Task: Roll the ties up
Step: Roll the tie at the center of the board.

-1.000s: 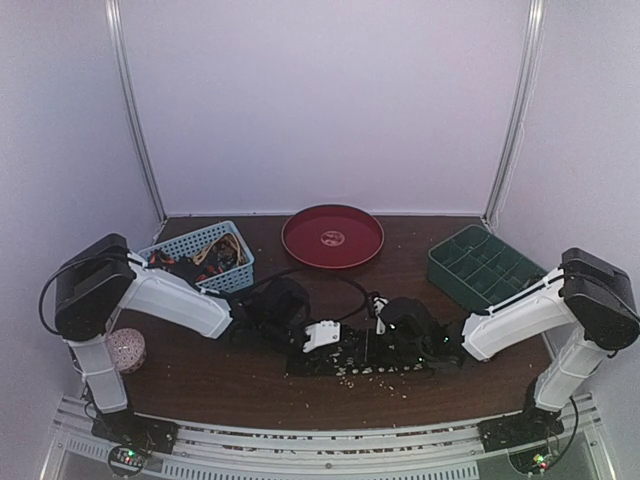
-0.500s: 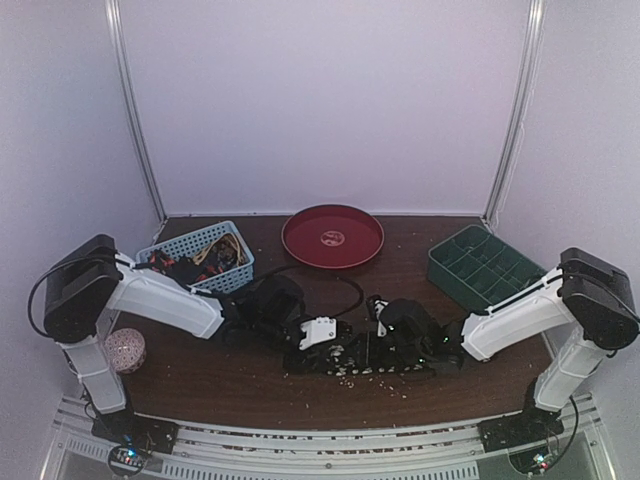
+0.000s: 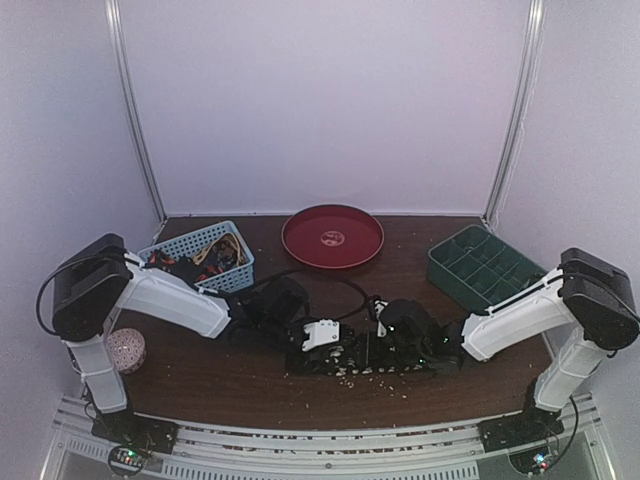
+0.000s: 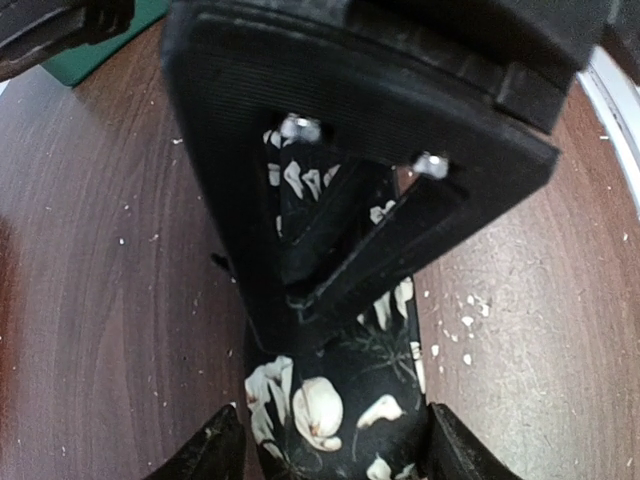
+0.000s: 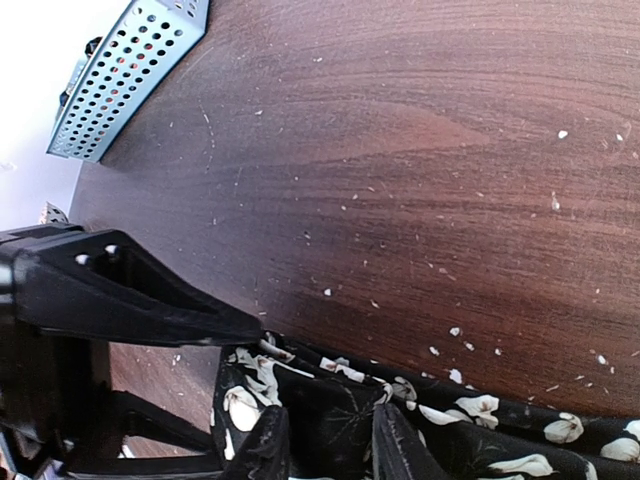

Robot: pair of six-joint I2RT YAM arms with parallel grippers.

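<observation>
A dark tie with pale flowers (image 5: pixel 500 440) lies flat on the desk (image 3: pixel 220 380), near its front edge and between the two arms. The left fingers (image 4: pixel 210 455) are apart, one at each edge of the tie, with the fabric between them. The right fingers (image 5: pixel 268 450) are nearly together, pinching a raised fold of the same tie, close beside the left ones. Pale crumbs (image 4: pixel 470 300) are scattered around it. More ties (image 3: pixel 205 255) sit in the blue basket (image 5: pixel 130 80) at back left
</observation>
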